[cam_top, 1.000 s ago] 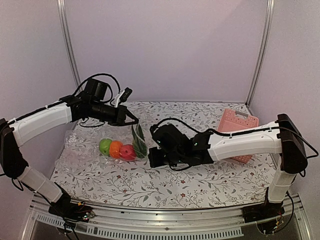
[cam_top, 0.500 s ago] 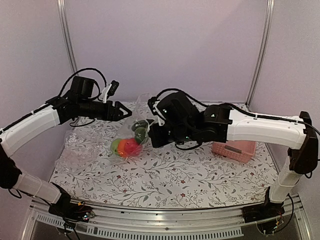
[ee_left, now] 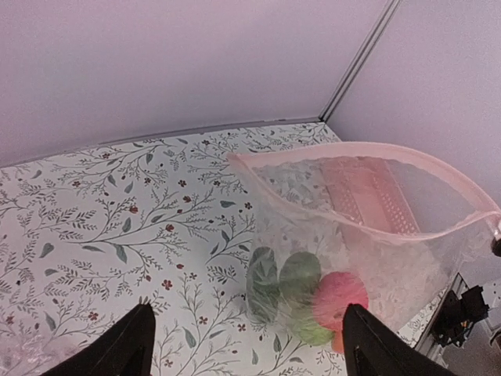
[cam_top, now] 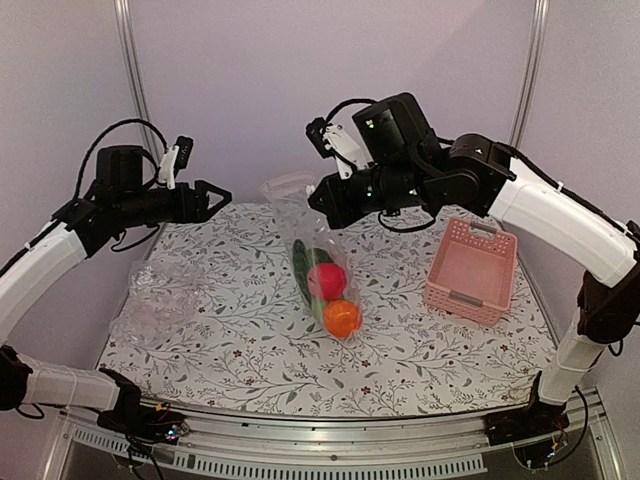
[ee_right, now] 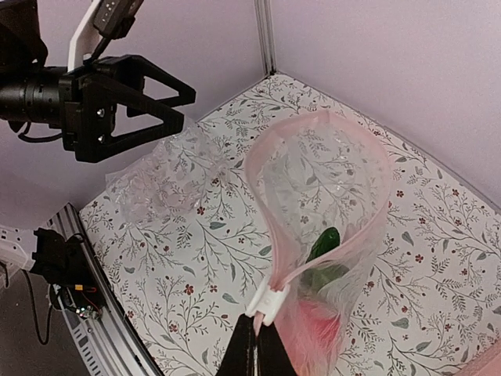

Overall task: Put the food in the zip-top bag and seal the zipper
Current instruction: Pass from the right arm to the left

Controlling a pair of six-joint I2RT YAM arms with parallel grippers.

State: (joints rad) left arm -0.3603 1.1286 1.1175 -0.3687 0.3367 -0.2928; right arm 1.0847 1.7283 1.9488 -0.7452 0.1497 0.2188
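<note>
The zip-top bag [cam_top: 298,228] hangs from my right gripper [cam_top: 318,203], raised over the back of the table. Its bottom hangs above the table with a dark green cucumber [cam_top: 300,268], a red apple [cam_top: 326,280] and an orange [cam_top: 342,317] inside. In the right wrist view my right gripper [ee_right: 254,338] is shut on the bag's corner, just below the white slider [ee_right: 270,301] of the pink zipper [ee_right: 266,196]. The bag's mouth gapes open. My left gripper [cam_top: 218,203] stands open and empty to the bag's left. The left wrist view shows the bag [ee_left: 407,258] with green pieces [ee_left: 283,286] beside the red apple [ee_left: 338,294].
A pink slatted basket [cam_top: 470,270] sits at the right. Crumpled clear film [cam_top: 160,300] lies at the left edge of the flowered table [cam_top: 250,360]. Purple walls with metal posts close in the back and sides.
My left gripper opened, let go of the bag and drew back to the left. My right gripper lifted the bag up and back, and the food slid down to its bottom.
</note>
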